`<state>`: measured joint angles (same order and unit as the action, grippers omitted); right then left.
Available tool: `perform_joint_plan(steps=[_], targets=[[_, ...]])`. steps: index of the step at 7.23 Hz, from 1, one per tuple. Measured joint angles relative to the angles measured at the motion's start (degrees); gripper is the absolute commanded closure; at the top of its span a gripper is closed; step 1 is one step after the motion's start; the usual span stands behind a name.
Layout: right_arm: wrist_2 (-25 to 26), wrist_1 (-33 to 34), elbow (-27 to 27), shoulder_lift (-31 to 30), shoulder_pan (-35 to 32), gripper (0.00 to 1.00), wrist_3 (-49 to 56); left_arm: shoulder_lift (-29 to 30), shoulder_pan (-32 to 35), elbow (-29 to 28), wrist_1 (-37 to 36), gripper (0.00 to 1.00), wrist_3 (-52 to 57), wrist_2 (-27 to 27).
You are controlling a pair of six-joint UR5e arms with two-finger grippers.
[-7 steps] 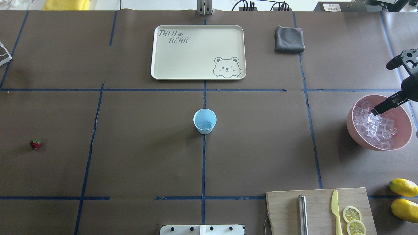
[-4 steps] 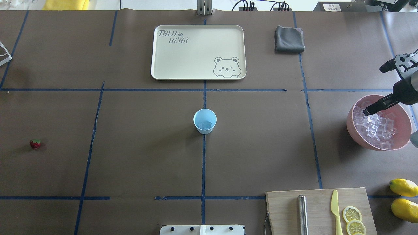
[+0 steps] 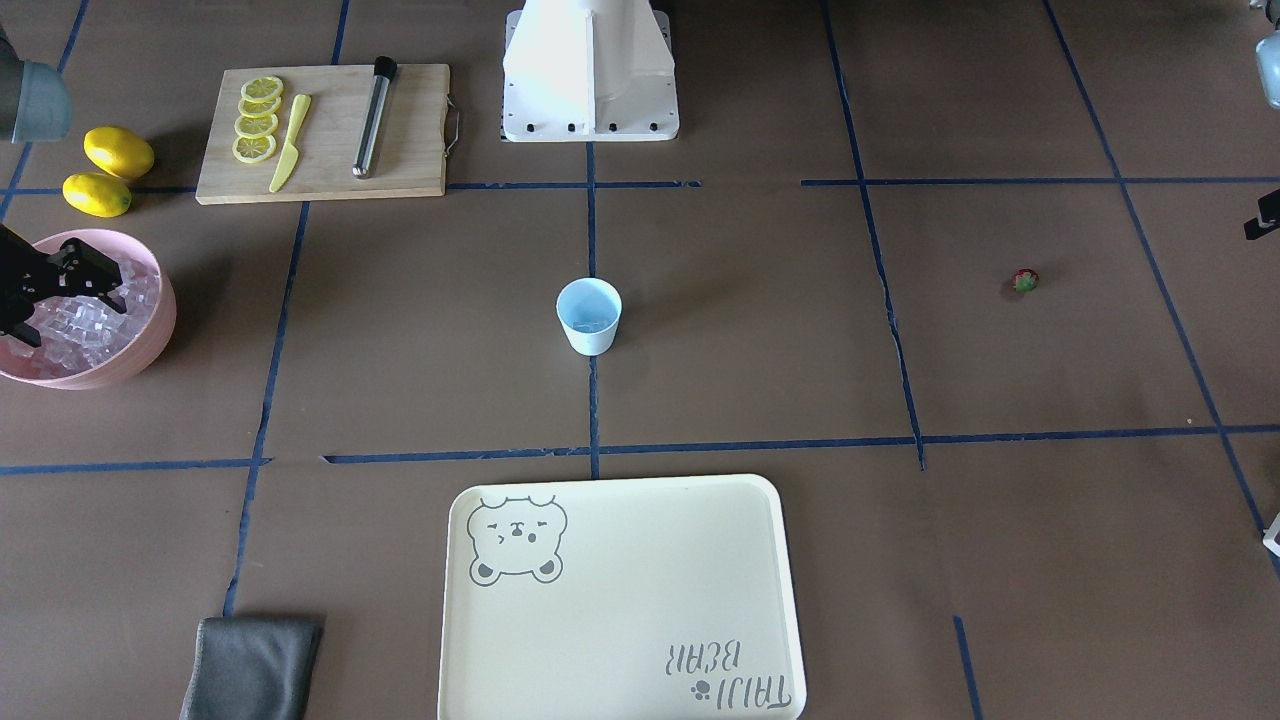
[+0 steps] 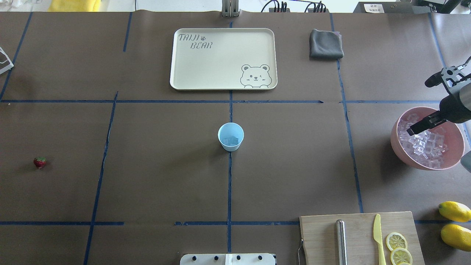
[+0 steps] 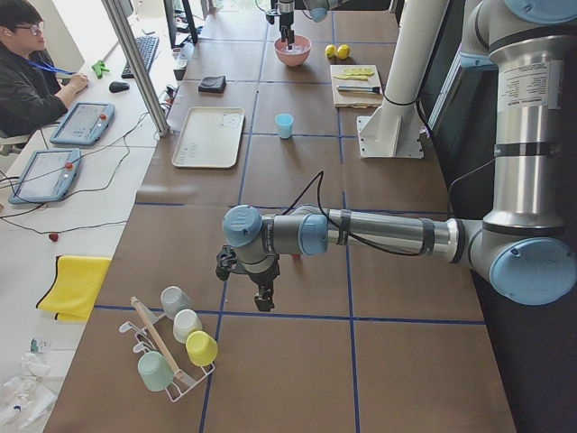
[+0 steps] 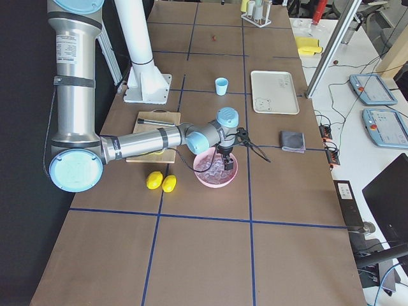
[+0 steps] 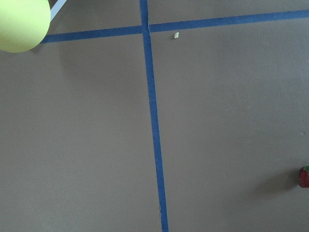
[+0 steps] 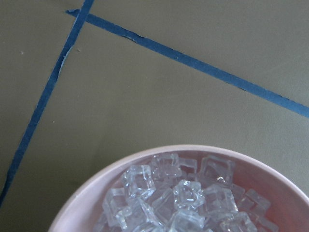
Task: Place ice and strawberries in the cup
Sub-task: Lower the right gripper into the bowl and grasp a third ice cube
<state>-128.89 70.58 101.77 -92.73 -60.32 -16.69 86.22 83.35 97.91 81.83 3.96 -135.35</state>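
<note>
The light blue cup point(image 4: 230, 137) stands at the table's middle with a few ice cubes point(image 4: 232, 140) in it; it also shows in the front view point(image 3: 589, 315). Many more ice cubes point(image 4: 423, 145) fill the pink bowl point(image 4: 399, 151) at the right. My right gripper point(image 4: 418, 107) hangs over the bowl's left part, its fingers wide apart, nothing seen between them. The right wrist view looks down on the ice point(image 8: 178, 193). The strawberry point(image 4: 39, 162) lies alone at the far left, and at the edge of the left wrist view point(image 7: 304, 176). My left gripper point(image 5: 262, 298) hovers near it; I cannot tell its state.
A cream bear tray point(image 4: 176, 73) and a grey cloth point(image 4: 326, 44) lie at the far side. A cutting board point(image 4: 320, 235) with knife, metal rod and lemon slices is at the near right, two lemons point(image 4: 454, 211) beside it. A cup rack point(image 5: 171, 347) stands by the left arm.
My right gripper has barely moved and is still over the bowl's left part. Cup, strawberry and bowl have not moved.
</note>
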Motion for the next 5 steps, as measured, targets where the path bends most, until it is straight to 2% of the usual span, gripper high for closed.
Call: perform_joint_plan(steps=[5], targets=[[0.12,0.0,0.22,-1.33,0.73,0.03,0.01,0.0,-0.02,-0.09,0.0,0.0,0.0,0.02]])
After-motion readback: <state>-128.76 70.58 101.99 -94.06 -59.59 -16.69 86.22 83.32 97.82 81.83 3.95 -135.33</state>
